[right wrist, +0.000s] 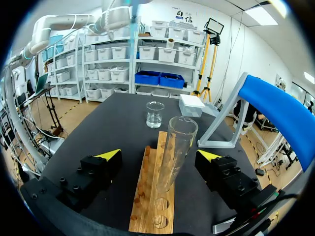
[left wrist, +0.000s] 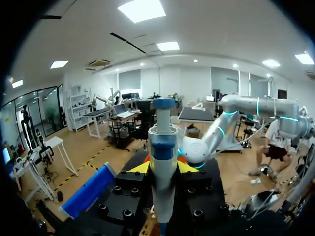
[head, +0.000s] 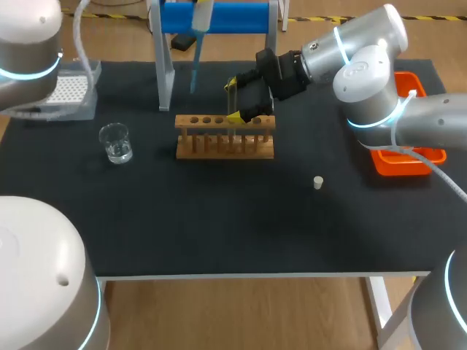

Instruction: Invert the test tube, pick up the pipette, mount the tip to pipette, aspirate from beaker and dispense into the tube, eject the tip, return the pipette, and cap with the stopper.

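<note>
The right jaws stand wide open astride the clear glass test tube (right wrist: 178, 142), one yellow-tipped finger on each side. Neither finger touches the tube, and the jaws hold nothing. The tube stands upright, mouth up, in the long wooden rack (head: 225, 146), toward its three o'clock end, near the middle of the black worktop (head: 219, 226). The left jaws are closed on the blue and white pipette (left wrist: 162, 142), held aloft at the rack's twelve o'clock, close to the blue-topped stand (head: 215, 16). A blue tip is mounted.

The nearest risk, I judge, is at the tube. If the right arm (head: 365, 51) leaves sideways instead of drawing straight back, a finger could catch the glass rim and tilt the tube or drag the light rack.

That arm also lies over the rack, so a pipette brought down there would strike it.

The pipette's way to the white tip box (head: 69, 91) at the rack's ten o'clock and the small glass beaker (head: 115, 142) at nine o'clock passes the stand's leg. A low sweep could hit the leg or upset the beaker.

The small white stopper (head: 318, 182) at four o'clock lies loose and could roll if brushed.
</note>
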Robot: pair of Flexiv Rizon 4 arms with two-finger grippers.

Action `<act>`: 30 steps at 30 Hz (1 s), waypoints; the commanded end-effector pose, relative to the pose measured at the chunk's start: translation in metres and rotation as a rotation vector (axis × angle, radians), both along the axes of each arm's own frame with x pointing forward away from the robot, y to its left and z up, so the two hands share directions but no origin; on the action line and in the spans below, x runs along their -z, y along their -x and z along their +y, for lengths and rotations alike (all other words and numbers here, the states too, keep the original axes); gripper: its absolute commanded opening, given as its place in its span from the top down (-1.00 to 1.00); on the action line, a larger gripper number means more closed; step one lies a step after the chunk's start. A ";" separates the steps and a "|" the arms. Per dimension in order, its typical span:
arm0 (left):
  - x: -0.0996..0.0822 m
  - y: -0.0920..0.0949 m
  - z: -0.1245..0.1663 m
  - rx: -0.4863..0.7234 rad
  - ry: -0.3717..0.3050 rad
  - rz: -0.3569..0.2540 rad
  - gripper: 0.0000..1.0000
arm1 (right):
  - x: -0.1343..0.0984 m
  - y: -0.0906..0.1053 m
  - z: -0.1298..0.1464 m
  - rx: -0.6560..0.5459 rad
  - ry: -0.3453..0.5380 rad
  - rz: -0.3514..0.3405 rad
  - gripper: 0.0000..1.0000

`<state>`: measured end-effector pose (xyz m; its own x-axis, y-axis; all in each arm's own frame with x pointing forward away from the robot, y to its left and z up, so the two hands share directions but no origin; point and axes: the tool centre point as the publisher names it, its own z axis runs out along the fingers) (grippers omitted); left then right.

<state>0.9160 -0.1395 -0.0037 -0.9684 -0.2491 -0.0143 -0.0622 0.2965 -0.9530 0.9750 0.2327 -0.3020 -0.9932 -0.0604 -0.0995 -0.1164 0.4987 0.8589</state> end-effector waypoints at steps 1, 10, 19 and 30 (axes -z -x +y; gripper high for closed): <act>0.019 0.053 0.027 -0.057 0.043 -0.011 1.00 | 0.000 0.000 -0.001 -0.001 0.000 -0.001 -1.00; 0.046 0.090 0.019 -0.042 0.100 -0.011 1.00 | 0.000 0.000 -0.001 -0.001 0.000 -0.001 -1.00; 0.059 0.091 -0.007 0.052 0.141 -0.053 1.00 | 0.000 0.000 -0.001 -0.001 0.000 -0.001 -1.00; 0.063 0.088 -0.030 0.108 0.142 -0.051 1.00 | 0.000 0.000 -0.001 -0.001 0.000 -0.001 -1.00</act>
